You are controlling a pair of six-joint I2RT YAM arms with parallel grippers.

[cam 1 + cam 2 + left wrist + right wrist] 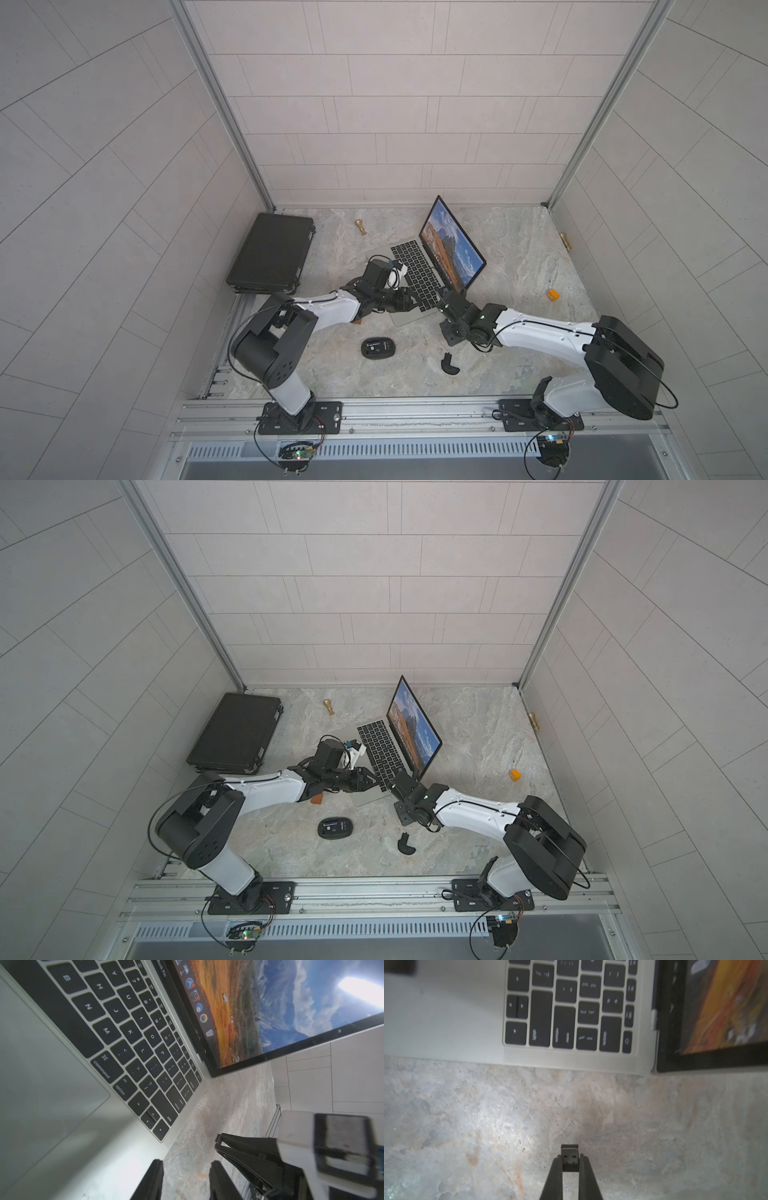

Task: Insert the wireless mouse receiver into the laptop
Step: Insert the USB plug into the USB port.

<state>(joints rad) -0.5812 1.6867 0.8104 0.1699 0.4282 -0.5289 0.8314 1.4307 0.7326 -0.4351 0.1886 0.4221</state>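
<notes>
The silver-grey laptop [419, 274] [384, 750] stands open mid-table, its screen showing mountains and blue sky. In the right wrist view my right gripper [570, 1158] is shut on the wireless mouse receiver [569, 1152], a tiny black USB nub with its metal end pointing at the laptop's [446, 1022] side edge, a short gap of table between them. My left gripper [187, 1164] is open with nothing between its fingers, hovering at the front right corner of the laptop [52, 1064]. In both top views the two grippers [409, 298] [444, 294] face each other across that corner.
A black oval mouse [377, 347] and a curved black cover piece [449, 365] lie in front of the laptop. A flat black case [270, 253] sits at the back left. Two small brass pieces [360, 226] [565, 241] and an orange block [552, 295] lie farther off.
</notes>
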